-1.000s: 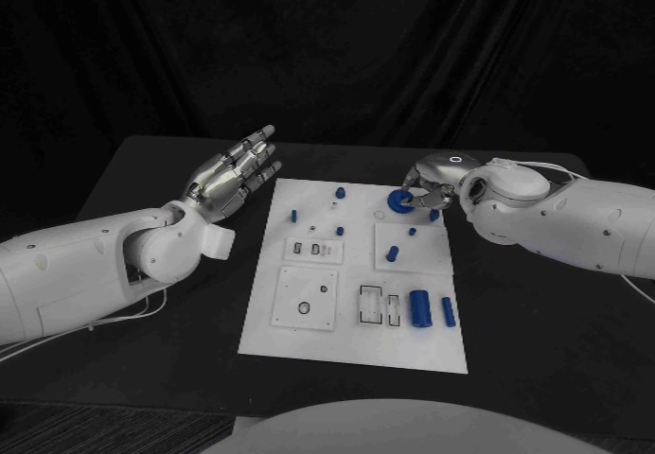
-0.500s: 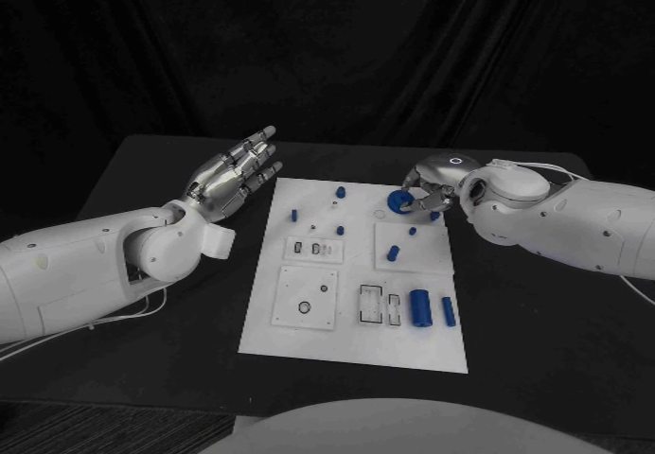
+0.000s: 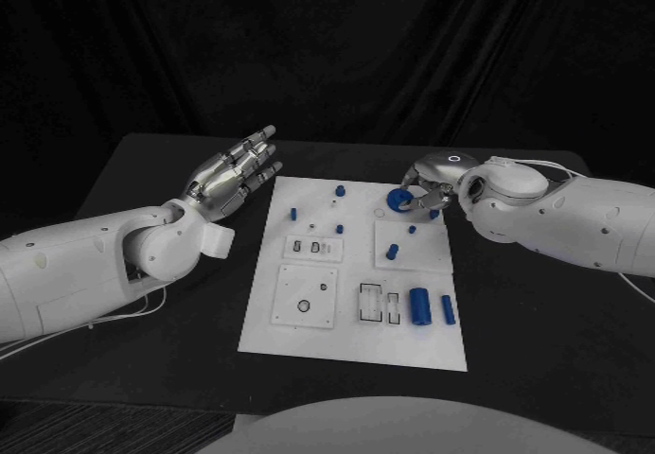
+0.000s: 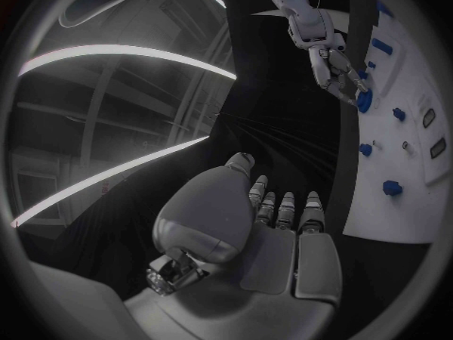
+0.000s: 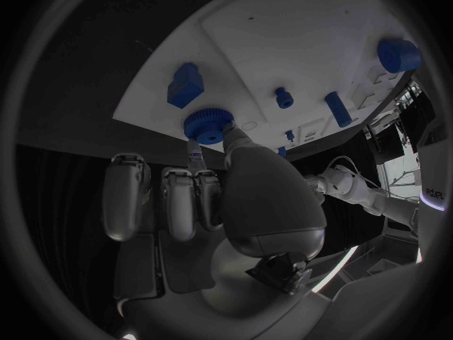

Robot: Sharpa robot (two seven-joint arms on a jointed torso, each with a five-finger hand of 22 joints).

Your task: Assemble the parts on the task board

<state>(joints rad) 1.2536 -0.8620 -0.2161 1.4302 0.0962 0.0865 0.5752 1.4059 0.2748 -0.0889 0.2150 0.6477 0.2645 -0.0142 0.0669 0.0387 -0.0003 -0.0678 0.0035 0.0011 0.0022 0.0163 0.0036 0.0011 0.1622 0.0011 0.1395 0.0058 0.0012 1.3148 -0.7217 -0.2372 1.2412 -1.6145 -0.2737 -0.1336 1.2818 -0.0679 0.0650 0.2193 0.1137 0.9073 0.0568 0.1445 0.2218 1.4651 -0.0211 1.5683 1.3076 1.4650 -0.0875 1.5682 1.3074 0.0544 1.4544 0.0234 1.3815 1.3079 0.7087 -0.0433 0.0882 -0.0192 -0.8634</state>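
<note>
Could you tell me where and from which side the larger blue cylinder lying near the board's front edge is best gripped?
Probably from above, fingers pinching the middle of the larger blue cylinder across its curved sides: it lies flat on the task board, with a slimmer cylinder close beside it.

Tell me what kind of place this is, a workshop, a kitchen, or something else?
Probably a robotics lab or test bench. A white task board with small blue parts lies on a black table in front of a dark curtain. The right hand holds a blue gear, while the left hand hovers open beside the board.

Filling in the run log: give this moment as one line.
right hand: pinches blue gear over task board | left hand: open, beside board
</note>
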